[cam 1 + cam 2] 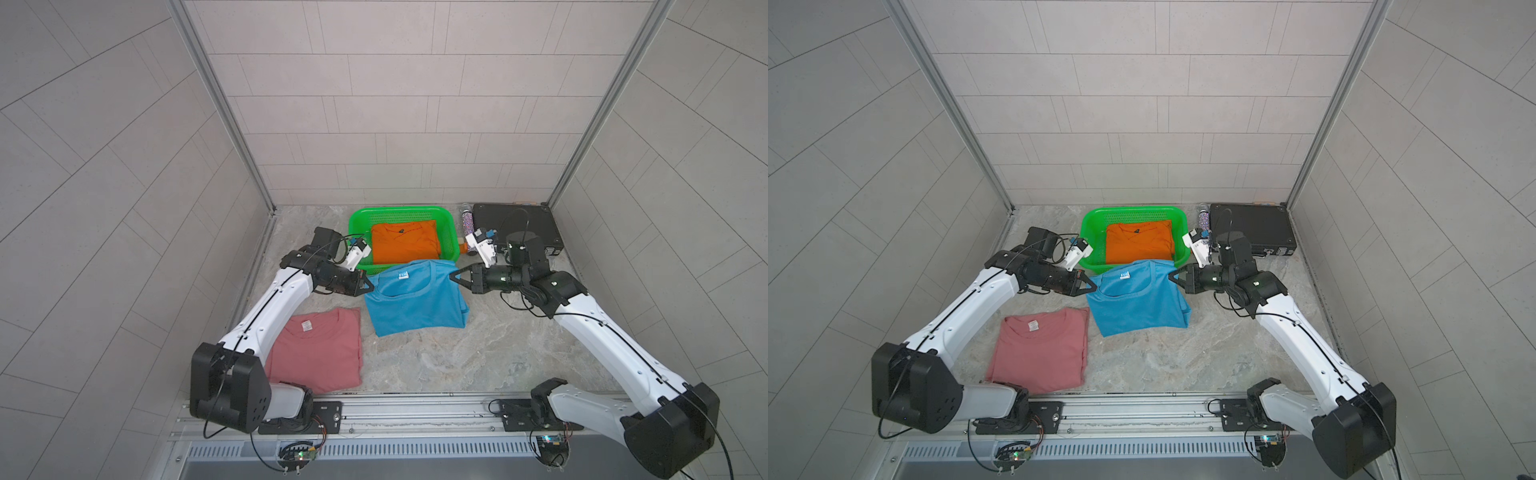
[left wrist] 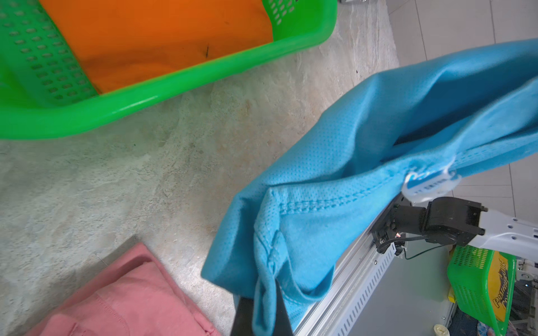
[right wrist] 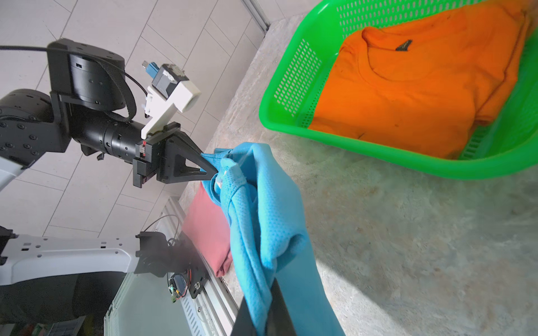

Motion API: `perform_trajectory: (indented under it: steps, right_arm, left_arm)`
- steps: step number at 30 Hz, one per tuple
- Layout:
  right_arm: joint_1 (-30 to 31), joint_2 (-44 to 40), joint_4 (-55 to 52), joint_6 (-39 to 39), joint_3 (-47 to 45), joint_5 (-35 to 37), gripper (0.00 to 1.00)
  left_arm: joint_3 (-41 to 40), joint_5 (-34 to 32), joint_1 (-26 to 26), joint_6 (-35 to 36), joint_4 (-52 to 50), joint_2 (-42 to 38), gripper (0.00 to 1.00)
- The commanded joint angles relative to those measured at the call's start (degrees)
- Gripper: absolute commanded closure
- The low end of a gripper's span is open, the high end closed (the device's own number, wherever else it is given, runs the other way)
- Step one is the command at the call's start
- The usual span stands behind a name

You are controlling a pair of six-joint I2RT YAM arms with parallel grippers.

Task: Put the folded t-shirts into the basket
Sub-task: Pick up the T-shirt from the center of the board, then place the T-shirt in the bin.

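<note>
Marble tabletop [image 1: 457, 357]; left pincer [image 1: 369, 284], right pincer [image 1: 454, 275] clamp blue t-shirt [image 1: 415, 307], collar toward basket [image 1: 357, 220].

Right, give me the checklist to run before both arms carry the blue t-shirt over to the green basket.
1. Left gripper shut on the blue t-shirt: ok.
2. Right gripper shut on its opposite corner: ok.
3. Shirt's lower edge lifted off the table: cannot tell.
4. Basket has room on top of the flat orange t-shirt: ok.
5. Nothing standing between the shirt and the basket's near rim: ok.
6. Pink t-shirt not caught by either gripper: ok.
</note>
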Motion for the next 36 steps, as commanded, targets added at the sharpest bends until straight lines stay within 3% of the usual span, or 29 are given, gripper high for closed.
perform_trajectory:
  steps: [1,21,28,36]
  right_arm:
    - [0.2,3.1,4.0,-0.8,4.5,-1.1,1.00]
    - [-1.7,31.3,7.5,0.8,33.4,-4.3,1.00]
    - [-4.8,39.9,7.5,1.8,41.2,-6.2,1.00]
    - [-7.1,50.4,6.5,2.9,48.9,-7.7,1.00]
  left_arm:
    - [3.9,-0.6,1.7,0.0,-0.2,-1.6,1.00]
    - [19.6,-9.4,5.1,-3.3,8.0,6.6,1.00]
    - [23.8,-10.6,6.3,-2.8,14.0,14.0,1.00]
    - [32.8,-9.9,6.4,-1.2,14.2,25.9,1.00]
